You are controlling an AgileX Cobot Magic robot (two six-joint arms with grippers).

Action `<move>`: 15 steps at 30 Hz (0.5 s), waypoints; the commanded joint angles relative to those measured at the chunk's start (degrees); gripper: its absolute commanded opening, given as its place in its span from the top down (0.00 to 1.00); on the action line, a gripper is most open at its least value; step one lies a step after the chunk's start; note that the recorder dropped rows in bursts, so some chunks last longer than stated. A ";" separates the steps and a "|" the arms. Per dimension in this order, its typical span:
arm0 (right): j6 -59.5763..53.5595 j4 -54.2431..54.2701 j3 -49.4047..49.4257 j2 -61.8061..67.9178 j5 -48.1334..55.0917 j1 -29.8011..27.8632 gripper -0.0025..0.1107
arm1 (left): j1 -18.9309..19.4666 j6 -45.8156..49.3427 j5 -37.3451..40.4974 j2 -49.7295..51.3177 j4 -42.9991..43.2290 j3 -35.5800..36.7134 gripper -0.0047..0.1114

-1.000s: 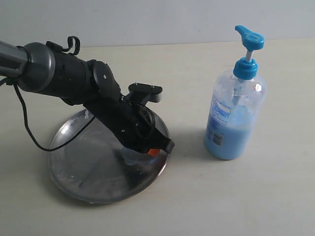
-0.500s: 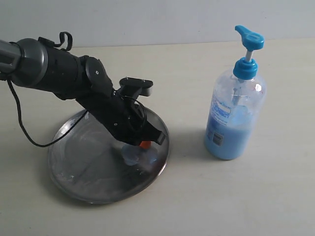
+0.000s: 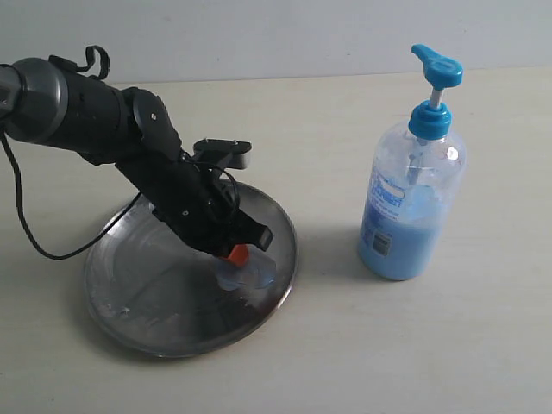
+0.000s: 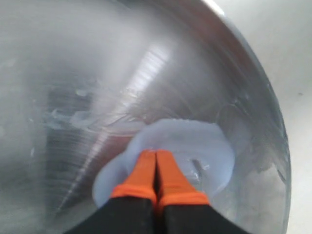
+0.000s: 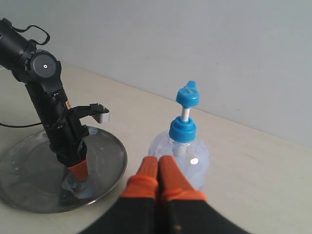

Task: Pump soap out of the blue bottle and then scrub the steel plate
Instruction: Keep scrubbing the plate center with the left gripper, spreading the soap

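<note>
- Two grippers show, and both are closed with nothing held between the fingers.
- Your left gripper (image 3: pixel 238 253) leans down into the steel plate (image 3: pixel 138 297). Its orange fingertips (image 4: pixel 144 170) are pressed together and touch a pale blue blob of soap (image 4: pixel 200 141).
- That soap sits on the plate's floor, close to the rim on the side nearest the blue bottle (image 3: pixel 412 207). Faint smears show on the metal beside it.
- You find the bottle upright on the bench (image 3: pixel 345 362), near the plate but apart from it. Its pump head is raised, and light blue liquid fills its lower part.
- Your right gripper (image 5: pixel 158 165) hangs in the air, with the bottle just beyond its shut orange tips and clear of them.
</note>
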 commanded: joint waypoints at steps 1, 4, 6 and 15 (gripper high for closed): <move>0.00 -0.21 0.48 -0.33 -0.34 -0.04 0.98 | -0.02 -1.80 3.67 0.93 2.49 0.68 0.96; 0.00 -0.21 0.48 -0.33 -0.34 -0.04 0.98 | -0.02 -2.05 4.10 0.93 1.90 0.68 0.96; 0.00 -0.21 0.48 -0.33 -0.34 -0.04 0.98 | -0.02 -2.05 4.10 0.93 0.67 0.68 0.96; 0.00 -0.21 0.48 -0.33 -0.34 -0.04 0.98 | -1.73 -1.75 3.24 0.93 -2.04 0.68 0.96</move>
